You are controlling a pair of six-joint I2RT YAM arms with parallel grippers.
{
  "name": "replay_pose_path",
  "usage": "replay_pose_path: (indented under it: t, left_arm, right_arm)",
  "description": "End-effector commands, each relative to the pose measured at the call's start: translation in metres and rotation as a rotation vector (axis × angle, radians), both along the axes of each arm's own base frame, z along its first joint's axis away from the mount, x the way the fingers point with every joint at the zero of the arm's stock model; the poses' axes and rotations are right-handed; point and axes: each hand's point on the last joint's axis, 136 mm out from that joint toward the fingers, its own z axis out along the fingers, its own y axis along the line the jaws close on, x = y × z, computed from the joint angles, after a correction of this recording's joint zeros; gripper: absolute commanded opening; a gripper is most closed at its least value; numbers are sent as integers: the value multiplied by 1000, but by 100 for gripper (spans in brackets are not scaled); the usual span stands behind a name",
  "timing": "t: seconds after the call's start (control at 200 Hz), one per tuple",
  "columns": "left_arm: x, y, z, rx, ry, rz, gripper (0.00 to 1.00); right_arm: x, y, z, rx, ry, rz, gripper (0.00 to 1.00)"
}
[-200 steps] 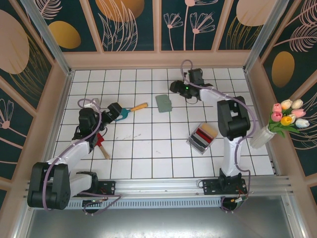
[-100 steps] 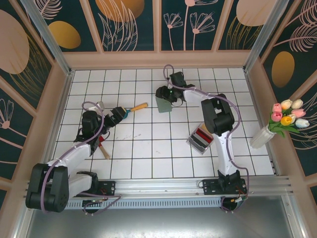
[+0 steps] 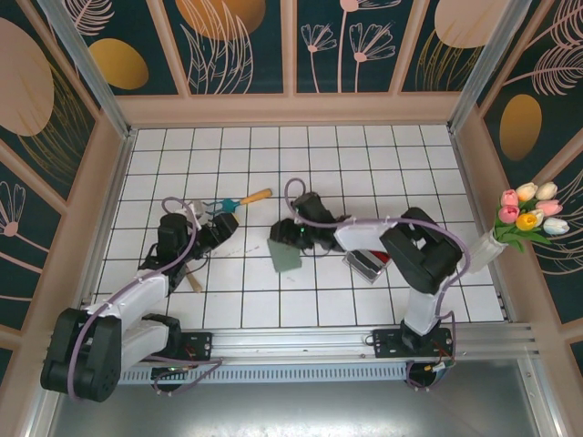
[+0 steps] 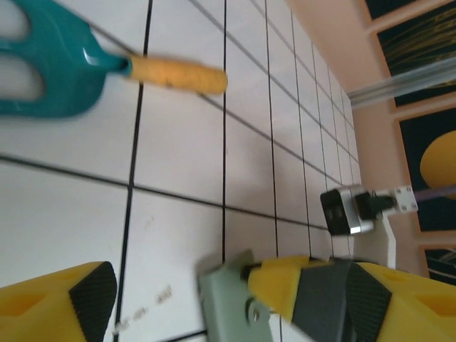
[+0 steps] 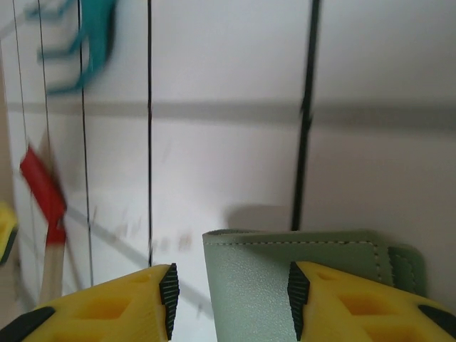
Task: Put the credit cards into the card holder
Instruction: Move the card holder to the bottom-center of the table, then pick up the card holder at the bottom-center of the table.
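The grey-green card holder [image 3: 285, 256] lies near the middle of the tiled floor, slightly askew. My right gripper [image 3: 293, 235] stands over its far edge. In the right wrist view the jaws are apart: the holder [image 5: 285, 285] reaches only partway into the gap of the right gripper [image 5: 229, 303] and runs on beneath the right finger [image 5: 356, 306]. My left gripper [image 3: 221, 226] is open, a tile left of the holder [image 4: 226, 303], with nothing between its fingers. The credit cards sit in a silvery case [image 3: 363, 265], mostly hidden under the right arm.
A teal garden fork with a wooden handle [image 3: 239, 200] lies behind the left gripper. A red-headed tool with a wooden handle [image 3: 189, 270] lies under the left arm. A vase of tulips [image 3: 524, 214] stands at the right wall. Walls close in three sides.
My right gripper swept from the back of the floor toward the near left, and the card holder moved with it about two tiles nearer. The left gripper drew back slightly from the fork.
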Motion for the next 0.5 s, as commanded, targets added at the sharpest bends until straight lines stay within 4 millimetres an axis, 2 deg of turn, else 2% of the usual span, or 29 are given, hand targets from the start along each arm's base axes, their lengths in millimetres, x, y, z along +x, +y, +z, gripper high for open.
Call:
replay_pose_path:
  t: [0.0, 0.065, 0.125, 0.28, 0.425, 0.495]
  left_arm:
    - [-19, -18, -14, -22, 86, -70, 82]
    - [-25, -29, -15, -27, 98, -95, 79]
    - [-30, -37, -18, -30, 124, -116, 77]
    - [-43, -65, -26, -17, 172, -166, 75]
    - [-44, -89, -42, 38, 226, -229, 66]
    - [-45, -100, -50, 69, 252, -256, 66]
  right_arm:
    - [0, -16, 15, 2, 37, -93, 49]
    - [7, -22, 30, -41, -17, -60, 49]
    - [7, -37, 26, -133, -27, -54, 48]
    - [-23, -51, 9, -162, 13, 30, 37]
    - [-42, -49, 7, -109, 30, 94, 24]
    - [-47, -48, 7, -111, 30, 112, 22]
